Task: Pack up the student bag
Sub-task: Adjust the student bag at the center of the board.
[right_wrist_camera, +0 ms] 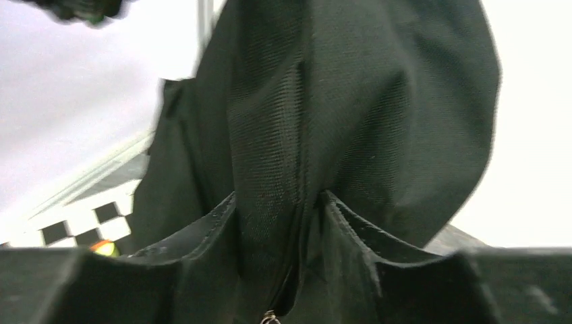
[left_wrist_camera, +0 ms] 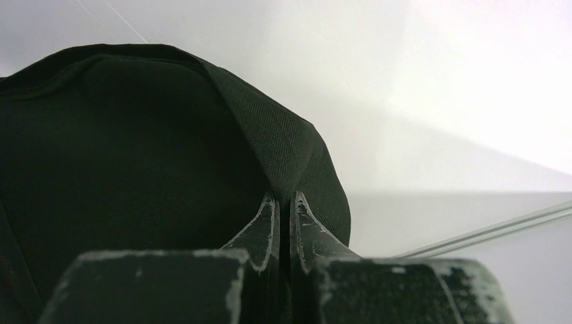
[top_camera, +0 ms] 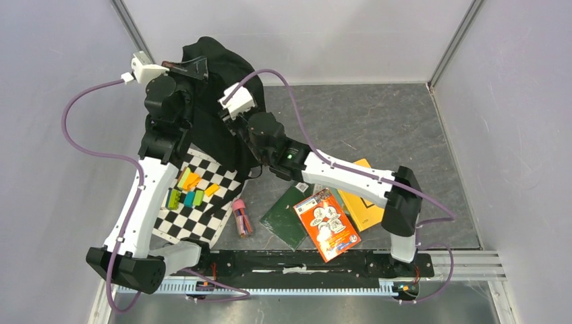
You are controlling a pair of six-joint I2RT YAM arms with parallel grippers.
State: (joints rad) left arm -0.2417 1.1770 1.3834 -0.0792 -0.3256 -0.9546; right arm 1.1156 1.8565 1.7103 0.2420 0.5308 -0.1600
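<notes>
— What has the left pincer got?
— Its jaws are pressed together on a fold of the student bag, with black cloth pinched at the tips.
— And the right pincer?
— Its fingers stand on either side of a ridge of the same cloth, with a zip line running down it. I cannot tell whether they clamp it.
— Where is the bag?
— In the upper left of the top view, held up over the back of the tabletop, bunched up between both arms. Its inside shows only dark, so I cannot tell what it holds.
— And around it?
— Its lower edge reaches a checkered board that carries coloured blocks. Right of the board lies a small pink case, its contents too small to tell. Further right are a green book, an orange booklet overlapping it, and a yellow book partly under the right arm.
</notes>
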